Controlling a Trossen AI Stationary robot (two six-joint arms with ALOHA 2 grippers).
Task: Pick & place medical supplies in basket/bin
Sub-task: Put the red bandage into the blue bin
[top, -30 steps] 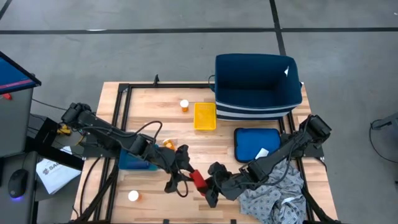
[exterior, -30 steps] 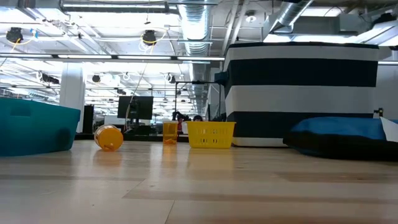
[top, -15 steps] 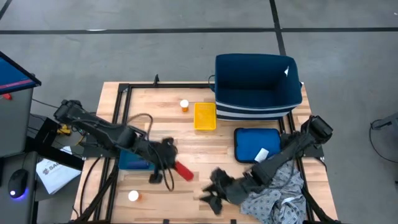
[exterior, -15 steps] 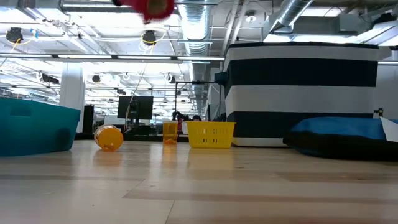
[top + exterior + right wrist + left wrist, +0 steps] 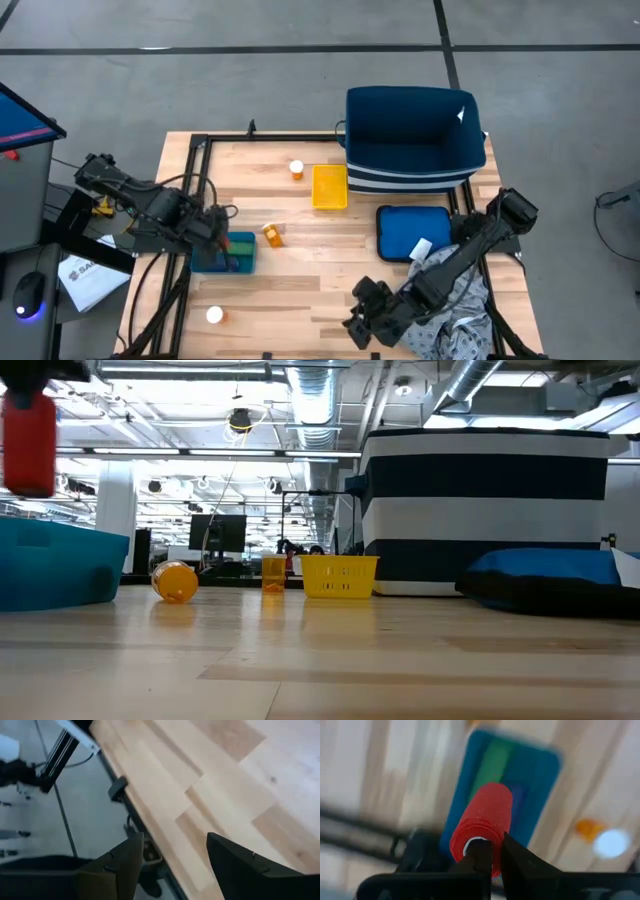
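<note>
At the left side of the desk (image 5: 300, 270), the left end effector (image 5: 492, 862) hangs over the teal bin (image 5: 222, 253), its fingers pressed tight on the red cylinder (image 5: 482, 827), which stands upright in the air above the bin's rim in the low view. A strip of green shows inside that bin. Just right of it an orange pill bottle (image 5: 272, 235) lies on its side, another pill bottle (image 5: 297, 170) stands upright farther back beside the yellow basket (image 5: 329, 187), and a third, its white cap showing, (image 5: 214, 315) sits near the front left edge. The big navy striped bin (image 5: 414, 140) fills the far right, with a blue tray (image 5: 410, 232) in front of it holding a small white item. The grey patterned cloth (image 5: 450, 310) is heaped at the near right corner, partly under the right arm. The right end effector (image 5: 366, 318) hovers at the front edge with its fingers spread and nothing between them. A second ago both end effectors met near the middle front of the desk around the red cylinder; since then the left arm has carried it off leftward to the teal bin, while the right arm has let go and drawn back toward the near edge. The bottles, basket and tray have not shifted.
</note>
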